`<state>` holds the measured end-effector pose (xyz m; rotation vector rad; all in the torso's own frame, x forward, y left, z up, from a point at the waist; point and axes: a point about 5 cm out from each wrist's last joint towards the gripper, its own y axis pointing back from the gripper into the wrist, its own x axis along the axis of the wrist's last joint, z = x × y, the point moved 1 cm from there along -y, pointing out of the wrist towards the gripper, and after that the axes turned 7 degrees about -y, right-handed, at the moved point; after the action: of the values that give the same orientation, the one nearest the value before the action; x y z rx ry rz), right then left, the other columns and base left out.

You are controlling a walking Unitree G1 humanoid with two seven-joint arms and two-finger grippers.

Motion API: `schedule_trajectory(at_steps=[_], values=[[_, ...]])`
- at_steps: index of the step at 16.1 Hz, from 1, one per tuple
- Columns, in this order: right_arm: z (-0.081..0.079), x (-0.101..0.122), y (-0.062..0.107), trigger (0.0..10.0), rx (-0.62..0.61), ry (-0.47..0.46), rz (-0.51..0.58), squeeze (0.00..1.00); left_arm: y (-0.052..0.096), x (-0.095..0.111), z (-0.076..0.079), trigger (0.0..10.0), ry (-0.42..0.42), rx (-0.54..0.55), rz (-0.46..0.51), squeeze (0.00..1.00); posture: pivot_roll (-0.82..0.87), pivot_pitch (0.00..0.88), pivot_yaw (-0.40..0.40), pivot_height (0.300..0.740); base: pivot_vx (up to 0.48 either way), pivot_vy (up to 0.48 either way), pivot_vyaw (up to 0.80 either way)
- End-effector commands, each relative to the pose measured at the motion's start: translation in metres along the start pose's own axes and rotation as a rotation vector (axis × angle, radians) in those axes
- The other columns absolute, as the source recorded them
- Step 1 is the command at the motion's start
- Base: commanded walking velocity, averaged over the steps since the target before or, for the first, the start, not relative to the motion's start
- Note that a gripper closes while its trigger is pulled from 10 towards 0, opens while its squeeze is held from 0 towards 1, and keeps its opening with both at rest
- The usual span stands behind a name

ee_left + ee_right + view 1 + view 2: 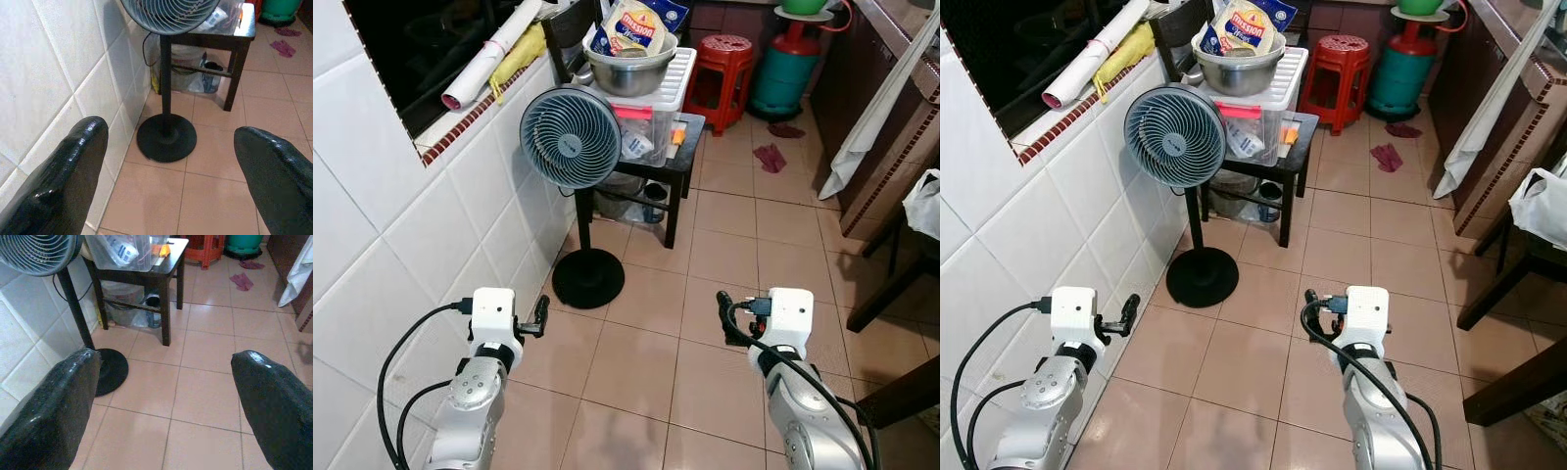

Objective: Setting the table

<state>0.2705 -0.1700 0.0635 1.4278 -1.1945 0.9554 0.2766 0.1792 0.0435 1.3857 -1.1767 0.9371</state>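
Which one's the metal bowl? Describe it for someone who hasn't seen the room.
Find the standing fan by the tiled wall. Behind it a dark side table carries a clear plastic bin. The metal bowl sits on top, holding a yellow snack bag.

Both silver arms are reaching forward and low, roughly level with each other and well apart. The left gripper (541, 315) is holding its fingers (68, 171) spread wide with nothing between them. The right gripper (724, 315) is likewise keeping its fingers (274, 401) parted and empty.
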Motion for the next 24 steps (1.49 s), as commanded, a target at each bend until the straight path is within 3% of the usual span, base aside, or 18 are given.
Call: schedule_trajectory(at_steps=[1, 24], values=[[0.002, -0.002, 0.001, 10.0, -0.010, 0.002, -0.005, 0.00, -0.002, 0.000, -0.002, 10.0, 0.007, 0.001, -0.005, 0.00, -0.02, 0.047, 0.028, 0.740, 0.000, 0.000, 0.00], [0.001, -0.002, -0.003, 10.0, 0.007, -0.046, -0.033, 0.00, -0.012, 0.005, -0.006, 10.0, -0.007, 0.007, -0.007, 0.00, -0.02, 0.049, 0.033, 0.740, 0.000, 0.000, -0.73]])
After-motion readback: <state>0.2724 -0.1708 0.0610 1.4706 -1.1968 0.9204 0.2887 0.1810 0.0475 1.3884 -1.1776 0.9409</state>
